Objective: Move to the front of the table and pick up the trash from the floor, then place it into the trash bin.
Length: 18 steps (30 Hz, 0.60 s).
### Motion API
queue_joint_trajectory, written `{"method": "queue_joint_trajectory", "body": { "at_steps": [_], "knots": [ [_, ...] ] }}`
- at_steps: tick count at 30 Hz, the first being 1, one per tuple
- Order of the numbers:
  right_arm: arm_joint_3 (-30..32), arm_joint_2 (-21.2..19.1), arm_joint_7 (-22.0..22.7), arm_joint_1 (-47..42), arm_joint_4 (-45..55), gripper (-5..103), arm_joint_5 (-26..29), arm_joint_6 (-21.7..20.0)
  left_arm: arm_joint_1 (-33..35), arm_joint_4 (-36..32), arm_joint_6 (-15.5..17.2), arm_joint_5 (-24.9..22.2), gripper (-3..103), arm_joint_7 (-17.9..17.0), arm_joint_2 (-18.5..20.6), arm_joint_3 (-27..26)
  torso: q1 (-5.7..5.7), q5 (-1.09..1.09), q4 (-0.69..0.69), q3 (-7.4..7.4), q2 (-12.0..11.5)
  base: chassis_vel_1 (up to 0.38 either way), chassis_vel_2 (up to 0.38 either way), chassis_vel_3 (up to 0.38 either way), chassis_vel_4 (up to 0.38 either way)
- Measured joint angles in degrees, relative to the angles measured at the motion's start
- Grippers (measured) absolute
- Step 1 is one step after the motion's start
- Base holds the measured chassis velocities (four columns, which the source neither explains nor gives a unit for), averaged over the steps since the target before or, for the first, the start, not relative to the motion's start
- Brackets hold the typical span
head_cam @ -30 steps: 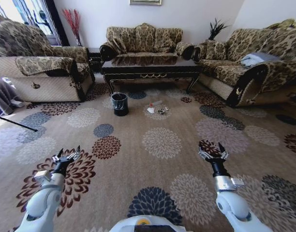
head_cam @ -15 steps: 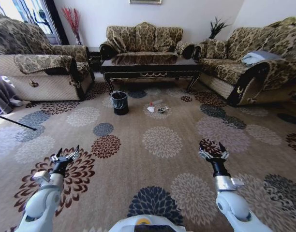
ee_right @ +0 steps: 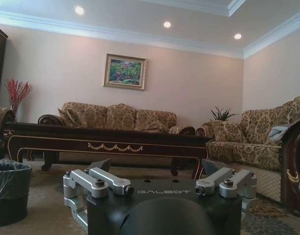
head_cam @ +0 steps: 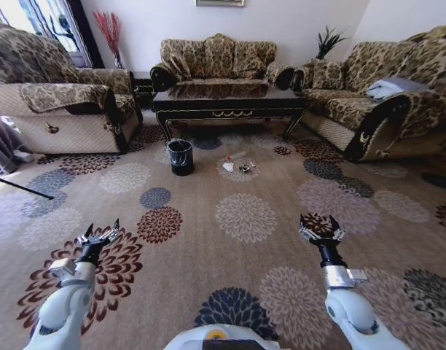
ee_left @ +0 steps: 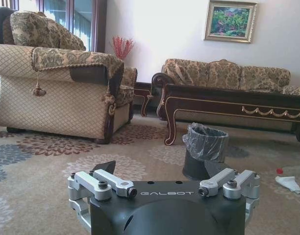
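Observation:
The long dark table (head_cam: 227,108) stands ahead, in front of the middle sofa. On the patterned floor (head_cam: 245,219) before it lies the trash: a white crumpled cup (head_cam: 228,166), a clear tube (head_cam: 235,155) and a dark wrapper (head_cam: 244,168). To their left stands the black trash bin (head_cam: 181,157). My left gripper (head_cam: 99,235) and right gripper (head_cam: 319,226) hover open and empty over the carpet, far short of the litter. The left wrist view shows the left gripper (ee_left: 160,169), the bin (ee_left: 205,152), the table (ee_left: 238,105) and white litter (ee_left: 288,182). The right wrist view has the right gripper (ee_right: 156,166), table (ee_right: 106,142) and bin (ee_right: 10,191).
Patterned sofas ring the room: one on the left (head_cam: 55,102), one behind the table (head_cam: 219,62), one on the right (head_cam: 383,102). A thin dark rod (head_cam: 22,187) lies on the floor at far left. Open carpet stretches between me and the table.
The whole head view has shifted slightly, so the camera has moved a little nearer the table. Both arms hold the same pose with grippers open.

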Motion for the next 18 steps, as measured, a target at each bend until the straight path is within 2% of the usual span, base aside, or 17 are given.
{"method": "queue_joint_trajectory", "body": {
  "at_steps": [8, 18],
  "knots": [
    [-0.2, 0.1, 0.0, -0.1, 0.0, 100, -0.3, 0.1, 0.3, -0.3, 0.1, 0.2, 100, -0.3, -0.1, 0.1, 0.01, 0.00, -0.02, 0.09, 0.1, -0.225, 0.209, 0.225, -0.225],
    [-1.1, 0.1, 0.1, 0.5, -0.5, 100, -0.5, 0.1, 0.5, -0.8, 0.4, 0.2, 100, -1.0, 0.1, 0.2, 0.03, 0.04, 0.00, 0.17, 0.2, -0.305, 0.339, 0.321, -0.344]
  ]
}}
